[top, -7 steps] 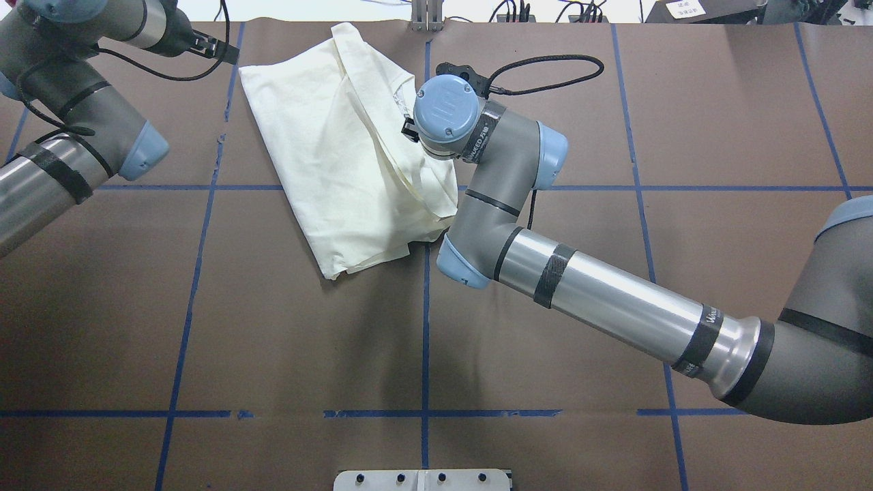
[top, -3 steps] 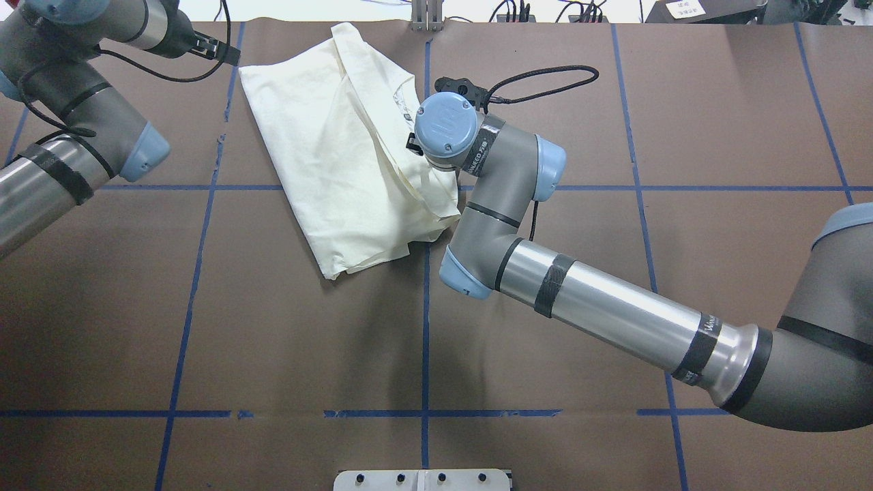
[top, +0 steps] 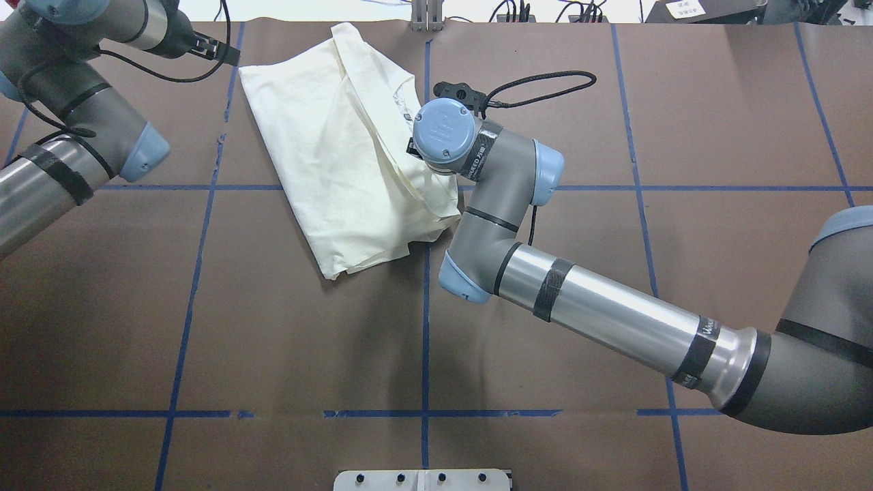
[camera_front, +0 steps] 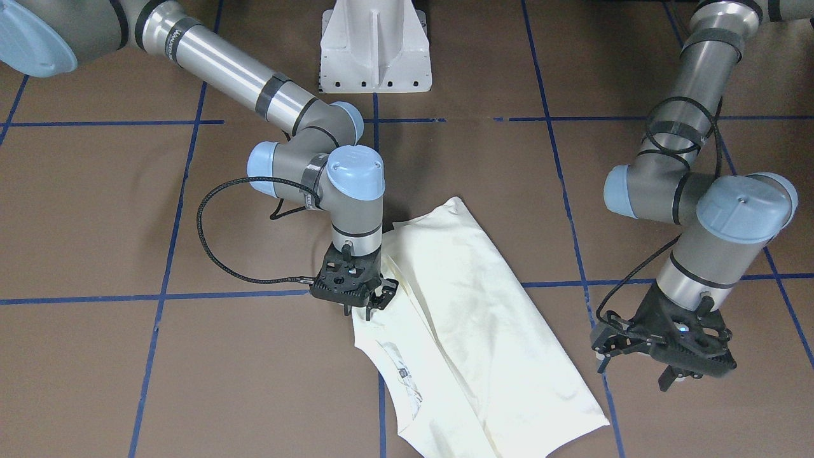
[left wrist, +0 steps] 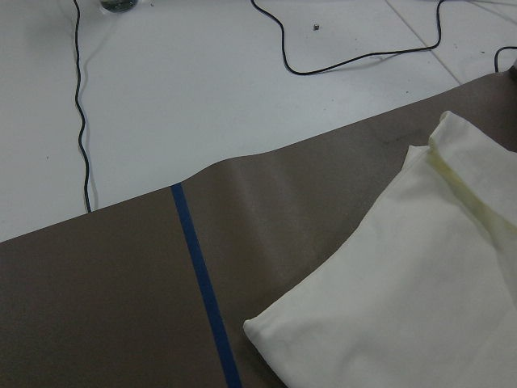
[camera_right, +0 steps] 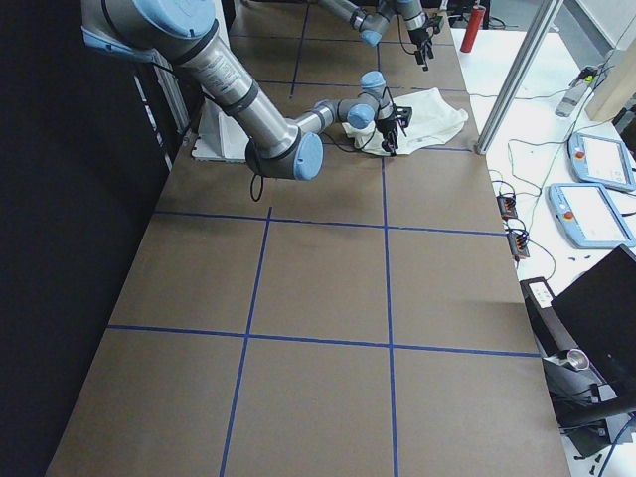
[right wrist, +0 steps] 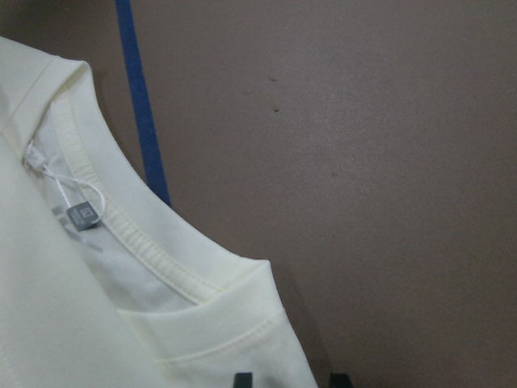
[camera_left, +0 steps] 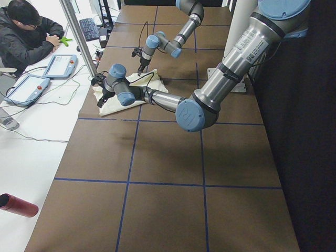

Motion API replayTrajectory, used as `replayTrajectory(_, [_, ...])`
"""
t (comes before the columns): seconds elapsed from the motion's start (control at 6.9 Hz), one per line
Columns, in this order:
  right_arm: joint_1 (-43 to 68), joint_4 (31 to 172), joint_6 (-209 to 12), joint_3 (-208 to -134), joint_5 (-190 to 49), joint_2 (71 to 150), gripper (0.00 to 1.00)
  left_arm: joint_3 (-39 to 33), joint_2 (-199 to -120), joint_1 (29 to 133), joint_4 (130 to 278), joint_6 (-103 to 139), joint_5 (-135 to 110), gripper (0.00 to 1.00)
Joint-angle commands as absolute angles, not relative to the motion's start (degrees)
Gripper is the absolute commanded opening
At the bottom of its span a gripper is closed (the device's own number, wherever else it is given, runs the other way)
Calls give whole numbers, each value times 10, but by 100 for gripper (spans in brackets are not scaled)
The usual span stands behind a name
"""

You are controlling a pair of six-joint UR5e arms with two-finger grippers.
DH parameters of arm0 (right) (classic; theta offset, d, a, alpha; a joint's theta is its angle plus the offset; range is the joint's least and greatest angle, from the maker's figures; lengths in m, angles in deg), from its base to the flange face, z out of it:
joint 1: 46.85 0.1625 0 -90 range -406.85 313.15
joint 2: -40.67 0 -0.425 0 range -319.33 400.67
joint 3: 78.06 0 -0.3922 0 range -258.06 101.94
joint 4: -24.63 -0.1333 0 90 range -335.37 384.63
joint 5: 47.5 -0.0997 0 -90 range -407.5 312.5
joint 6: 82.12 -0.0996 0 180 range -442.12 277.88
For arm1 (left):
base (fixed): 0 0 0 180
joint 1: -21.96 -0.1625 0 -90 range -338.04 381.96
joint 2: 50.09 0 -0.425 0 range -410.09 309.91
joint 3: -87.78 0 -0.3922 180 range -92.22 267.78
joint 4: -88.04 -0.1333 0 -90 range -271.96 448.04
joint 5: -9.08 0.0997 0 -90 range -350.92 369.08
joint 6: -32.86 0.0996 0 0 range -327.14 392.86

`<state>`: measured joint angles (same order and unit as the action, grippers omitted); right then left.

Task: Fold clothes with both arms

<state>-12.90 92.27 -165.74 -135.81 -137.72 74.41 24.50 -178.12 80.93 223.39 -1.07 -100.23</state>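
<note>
- At the robot's edge of the table (top: 307, 341) you see the white pedestal base (top: 423, 479). The right arm (top: 614, 314) reaches from that side past the middle. A dark band on its forearm carries pale lettering too small to read.
- The T-shirt (top: 327, 157) lies folded lengthwise in the far half, mostly left of the centre tape line (top: 425, 341). Its long axis slants from a near corner up to the far edge, and the neckline faces the robot's right.
- Inside the collar you find a small grey neck label (right wrist: 83, 215); its writing is illegible.
- The right gripper (camera_front: 359, 310) points down at the neckline side, its fingers slightly spread with the shirt's edge between them.
- The left gripper (top: 228, 53) hovers just beside the shirt's far left corner. Its fingers are spread wide.
</note>
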Motion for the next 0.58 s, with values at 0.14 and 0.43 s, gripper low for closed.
replayTrajectory(0.14, [-129,924,-1661,-1359,-1377,744,0,245,-1779,809,2237,-12,-1003,100])
replayTrajectory(0.43, [-128,959,-1657,-1395,-1382,745,0,245,-1779,808,2240,-13,-1002,100])
